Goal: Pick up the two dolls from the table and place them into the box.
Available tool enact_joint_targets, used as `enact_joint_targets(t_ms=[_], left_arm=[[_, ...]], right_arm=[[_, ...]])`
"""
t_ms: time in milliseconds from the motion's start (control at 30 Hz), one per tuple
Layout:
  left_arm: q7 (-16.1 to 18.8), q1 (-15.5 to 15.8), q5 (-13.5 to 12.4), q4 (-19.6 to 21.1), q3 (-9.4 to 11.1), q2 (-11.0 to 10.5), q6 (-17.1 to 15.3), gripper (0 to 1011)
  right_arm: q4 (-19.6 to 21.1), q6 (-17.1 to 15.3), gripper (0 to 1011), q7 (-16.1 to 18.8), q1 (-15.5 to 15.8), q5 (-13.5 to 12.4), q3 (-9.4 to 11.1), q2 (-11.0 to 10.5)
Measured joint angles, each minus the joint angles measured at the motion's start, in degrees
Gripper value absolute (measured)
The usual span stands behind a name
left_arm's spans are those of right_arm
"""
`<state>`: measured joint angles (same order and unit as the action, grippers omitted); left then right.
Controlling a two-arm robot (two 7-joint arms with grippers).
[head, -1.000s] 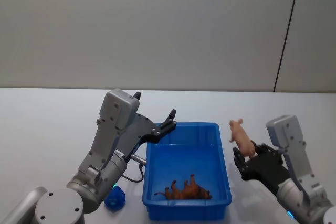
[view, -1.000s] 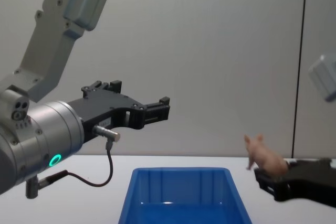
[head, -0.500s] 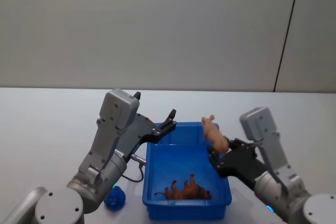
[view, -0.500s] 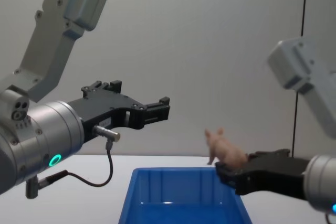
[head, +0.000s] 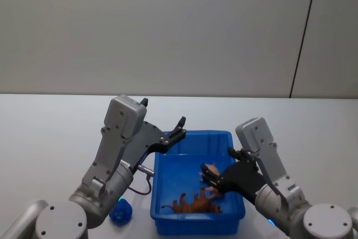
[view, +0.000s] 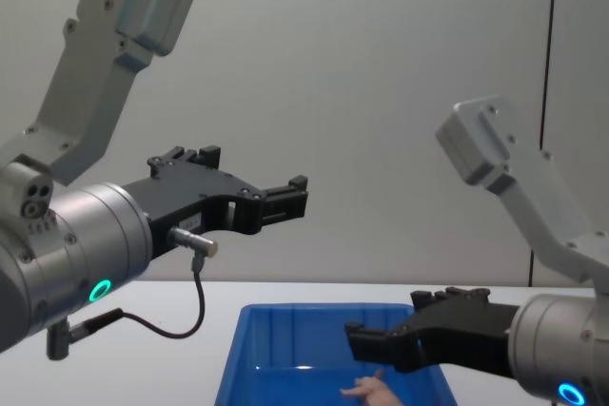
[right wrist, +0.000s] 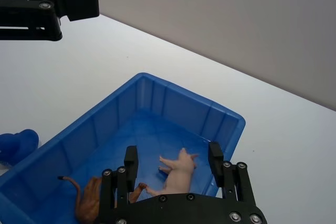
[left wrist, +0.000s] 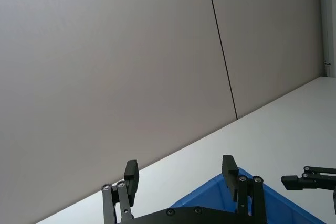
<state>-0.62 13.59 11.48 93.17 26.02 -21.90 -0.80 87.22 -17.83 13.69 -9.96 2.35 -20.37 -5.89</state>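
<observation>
The blue box [head: 196, 225] stands on the white table [head: 45, 132]. An orange-brown doll [head: 193, 202] lies on its floor near the front. The pale pink doll [head: 211, 170] lies loose in the box beside it, also seen as the pink doll [right wrist: 176, 174] and the pink doll [view: 371, 389]. My right gripper [head: 222, 167] hovers over the box, open, its fingers [right wrist: 216, 156] wide on either side of the pink doll without touching it. My left gripper [head: 176, 131] hangs open above the box's far left corner, holding nothing.
A small blue object [head: 122, 211] lies on the table left of the box, near my left arm's base. A plain wall rises behind the table. Bare tabletop stretches left and right of the box.
My right gripper moved left over the box, lowered and opened. The pink doll left its fingers and now lies in the box. The left arm has not moved.
</observation>
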Motion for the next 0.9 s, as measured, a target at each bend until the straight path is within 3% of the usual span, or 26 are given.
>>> enact_joint_targets(t_ms=[300, 900], left_arm=[[0.00, 0.00, 0.00, 0.00, 0.00, 0.00, 0.00, 1002], [0.00, 0.00, 0.00, 0.00, 0.00, 0.00, 0.00, 1001]], right_arm=[[0.27, 1.72, 1001, -0.80, -0.12, -1.33, 0.92, -0.38], [3.40, 4.93, 1001, -0.52, 2.99, -5.49, 5.31, -5.87]])
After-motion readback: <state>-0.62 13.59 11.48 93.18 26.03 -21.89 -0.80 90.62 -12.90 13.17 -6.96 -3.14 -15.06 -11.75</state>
